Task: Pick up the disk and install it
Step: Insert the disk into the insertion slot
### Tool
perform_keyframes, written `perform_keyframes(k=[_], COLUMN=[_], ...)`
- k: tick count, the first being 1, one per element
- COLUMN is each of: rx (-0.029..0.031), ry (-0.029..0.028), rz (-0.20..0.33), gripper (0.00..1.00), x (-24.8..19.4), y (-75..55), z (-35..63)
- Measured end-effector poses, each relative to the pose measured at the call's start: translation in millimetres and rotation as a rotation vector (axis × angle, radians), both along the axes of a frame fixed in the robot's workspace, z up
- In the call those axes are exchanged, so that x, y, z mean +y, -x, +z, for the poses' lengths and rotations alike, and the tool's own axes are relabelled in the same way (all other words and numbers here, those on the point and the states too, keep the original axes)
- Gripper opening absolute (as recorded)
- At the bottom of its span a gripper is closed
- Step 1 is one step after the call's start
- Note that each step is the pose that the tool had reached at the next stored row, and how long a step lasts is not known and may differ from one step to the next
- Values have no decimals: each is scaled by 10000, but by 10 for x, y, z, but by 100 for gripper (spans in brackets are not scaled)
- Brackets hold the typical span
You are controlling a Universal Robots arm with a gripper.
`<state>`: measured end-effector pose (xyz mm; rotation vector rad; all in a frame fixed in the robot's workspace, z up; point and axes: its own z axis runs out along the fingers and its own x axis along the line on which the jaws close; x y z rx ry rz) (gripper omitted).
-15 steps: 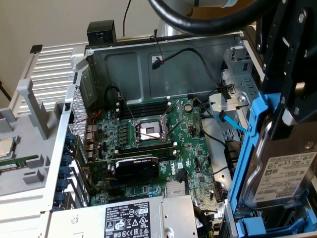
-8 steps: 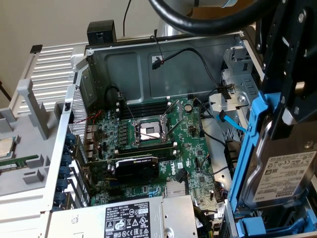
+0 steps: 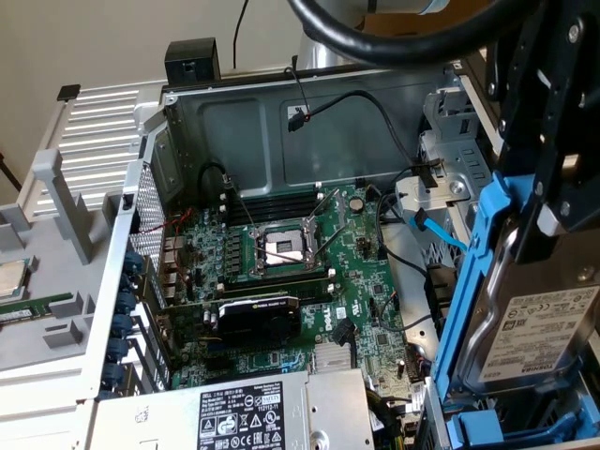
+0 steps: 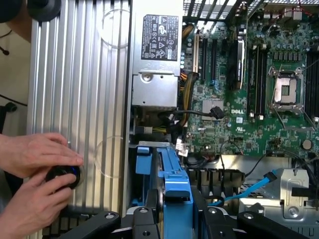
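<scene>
The disk (image 3: pixel 539 339), a silver hard drive with a white Toshiba label, is clipped in a bright blue carrier frame (image 3: pixel 469 281). It hangs upright at the exterior view's right, over the open computer case beside the metal drive cage (image 3: pixel 448 178). My black gripper (image 3: pixel 542 230) is shut on its upper part. In the wrist view the blue carrier (image 4: pixel 174 186) runs between my two fingers (image 4: pixel 143 219), above the bay area near the case edge.
The motherboard with its open processor socket (image 3: pixel 284 248), a graphics card (image 3: pixel 258 314) and the power supply (image 3: pixel 248 417) fill the case. A blue data cable (image 3: pixel 439 234) hangs by the cage. A person's hands (image 4: pixel 32 172) hold a black knob (image 4: pixel 62 175) on the ribbed panel (image 4: pixel 79 89).
</scene>
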<state>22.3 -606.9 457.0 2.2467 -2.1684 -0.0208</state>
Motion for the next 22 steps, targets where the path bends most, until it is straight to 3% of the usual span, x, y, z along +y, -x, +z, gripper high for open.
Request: perform_keyframes(k=[22], rx=[-6], ry=[1], rz=[118], gripper=[36], x=[6], y=[-19], z=[19])
